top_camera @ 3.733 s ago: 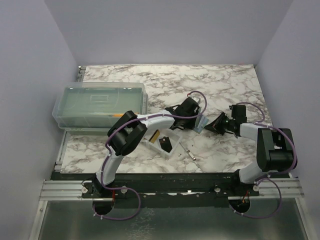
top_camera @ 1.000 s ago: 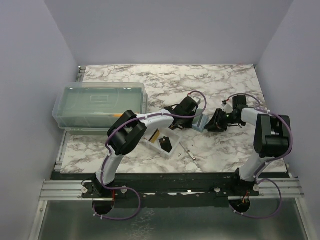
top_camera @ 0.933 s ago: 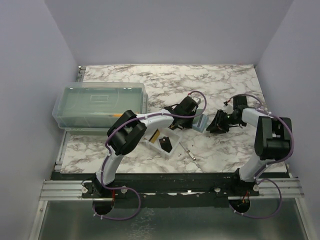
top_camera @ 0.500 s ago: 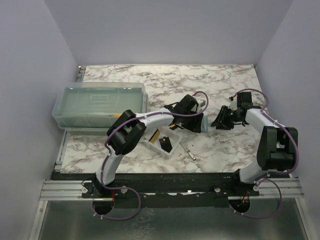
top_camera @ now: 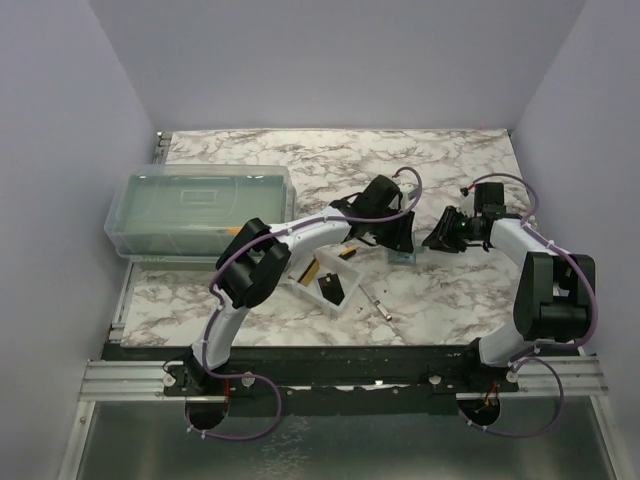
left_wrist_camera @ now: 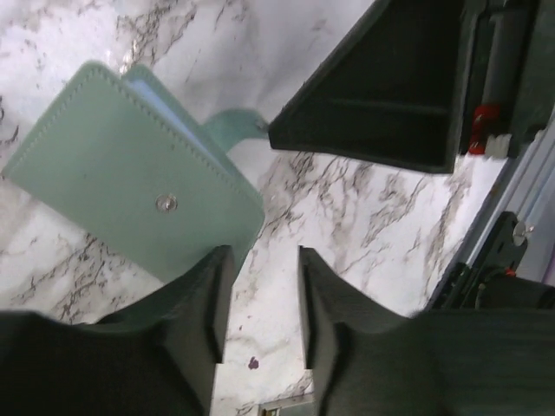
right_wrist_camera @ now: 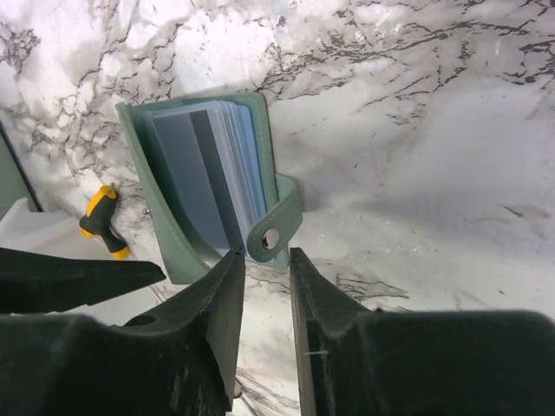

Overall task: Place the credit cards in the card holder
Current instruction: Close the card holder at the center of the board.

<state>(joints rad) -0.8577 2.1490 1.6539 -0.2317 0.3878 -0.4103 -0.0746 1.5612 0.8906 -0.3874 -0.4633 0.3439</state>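
The sage-green card holder (right_wrist_camera: 204, 186) lies on the marble between my two grippers, partly open, with pale blue leaves showing and its snap strap (right_wrist_camera: 273, 234) sticking out. In the left wrist view I see its closed outer face with the snap button (left_wrist_camera: 165, 204). My left gripper (left_wrist_camera: 258, 269) is open and empty at the holder's edge. My right gripper (right_wrist_camera: 263, 264) is open, its tips just short of the strap. From above, the holder (top_camera: 404, 252) sits under the left gripper (top_camera: 398, 236), with the right gripper (top_camera: 440, 232) beside it. A black card (top_camera: 331, 290) and a gold card (top_camera: 313, 271) lie in the clear tray.
The small clear tray (top_camera: 300, 285) sits in front of the left arm. An orange-handled black tool (right_wrist_camera: 104, 221) lies near the holder. A large translucent lidded box (top_camera: 200, 205) stands at the left. A small metal piece (top_camera: 380, 305) lies on the marble.
My left gripper has swung right over the card holder. My right gripper has drawn back to the right, away from it. The holder has shifted slightly.
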